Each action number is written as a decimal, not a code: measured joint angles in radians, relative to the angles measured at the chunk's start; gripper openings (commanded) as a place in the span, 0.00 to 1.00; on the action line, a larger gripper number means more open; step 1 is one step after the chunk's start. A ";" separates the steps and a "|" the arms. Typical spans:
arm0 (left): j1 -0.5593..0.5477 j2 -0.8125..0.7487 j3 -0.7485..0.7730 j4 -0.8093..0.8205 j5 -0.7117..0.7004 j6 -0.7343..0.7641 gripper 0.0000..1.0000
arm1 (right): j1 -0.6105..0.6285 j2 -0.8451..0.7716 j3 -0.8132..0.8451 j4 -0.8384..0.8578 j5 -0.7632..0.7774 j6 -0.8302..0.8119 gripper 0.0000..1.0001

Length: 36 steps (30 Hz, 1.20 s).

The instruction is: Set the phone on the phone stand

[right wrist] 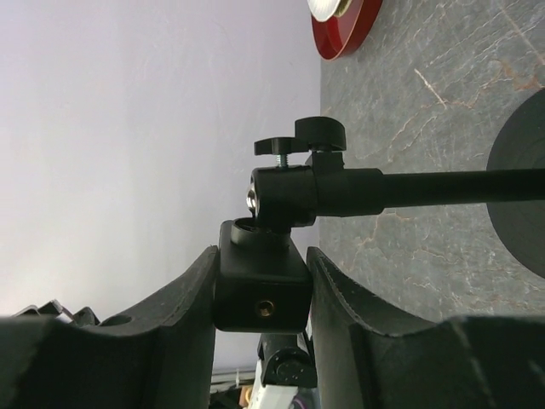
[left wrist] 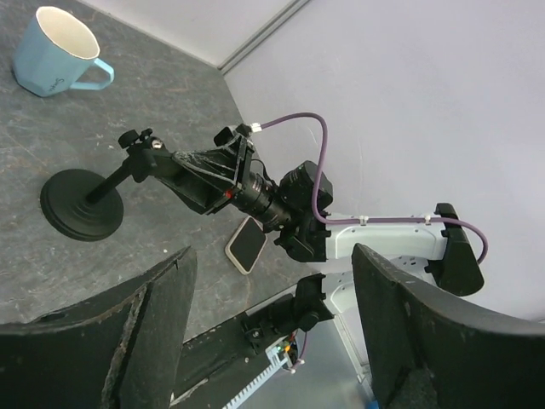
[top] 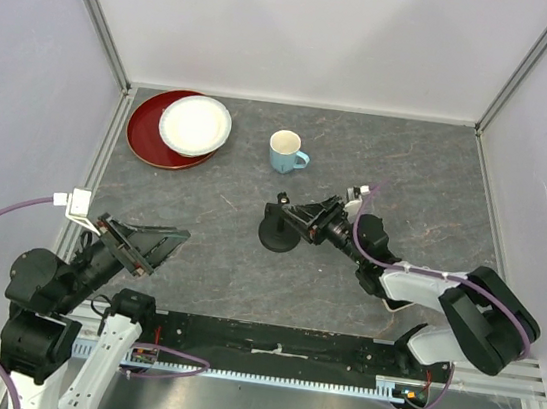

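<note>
Your phone lies flat on the desk, dark glossy face up, toward the near right edge and just under the right arm, which hides it in the top view. Expect it to be stiff, thin and fairly light, with a slick glass face that could crack if dropped. You would likely do best to pinch it across its two long edges, near the middle, rather than press on the glass. Lying flat, it gives you little to get under. The right jaws are clamped on the upright holder of the phone stand, whose stem leans toward them near the desk's middle. The left jaws stand wide with nothing between them, over the near left corner. The blue cup looks empty, and at the far left corner a bare white plate sits on a red plate
</note>
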 measured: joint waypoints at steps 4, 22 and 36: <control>0.000 0.002 -0.002 0.007 0.013 -0.009 0.78 | 0.001 -0.074 -0.036 -0.046 0.051 -0.002 0.25; 0.000 0.019 0.003 0.029 0.014 -0.013 0.76 | -0.166 -0.319 0.349 -1.068 0.443 -0.474 0.98; -0.008 0.019 -0.042 0.047 0.014 -0.013 0.73 | -0.429 -0.171 0.414 -1.720 0.929 -0.613 0.98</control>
